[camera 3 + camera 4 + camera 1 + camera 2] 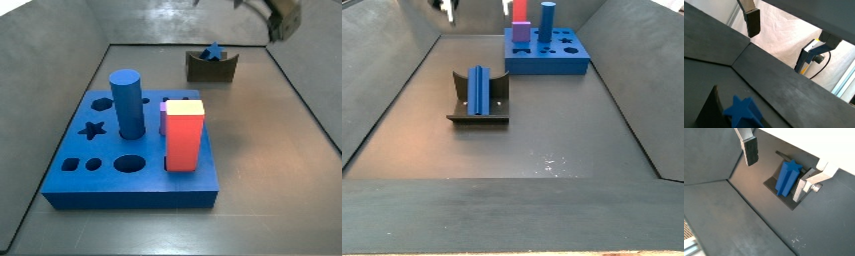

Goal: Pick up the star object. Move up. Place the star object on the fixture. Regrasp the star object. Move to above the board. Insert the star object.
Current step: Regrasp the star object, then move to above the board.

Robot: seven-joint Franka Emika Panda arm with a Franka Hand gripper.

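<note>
The star object (480,88), a slim blue star-section peg, lies in the notch of the fixture (477,117), free of the gripper. It also shows in a side view (211,50) on the fixture (211,68), and in both wrist views (787,175) (744,112). My gripper (779,172) is open and empty, raised above and away from the fixture; it sits at the frame edge in both side views (281,15) (446,8). One dark-padded finger (751,150) shows plainly. The board (127,160) is a blue block with shaped holes.
A thick blue cylinder (127,100) and a red white-topped block (183,135) stand upright in the board. The board lies beyond the fixture (545,55). Dark sloping walls enclose the floor on all sides.
</note>
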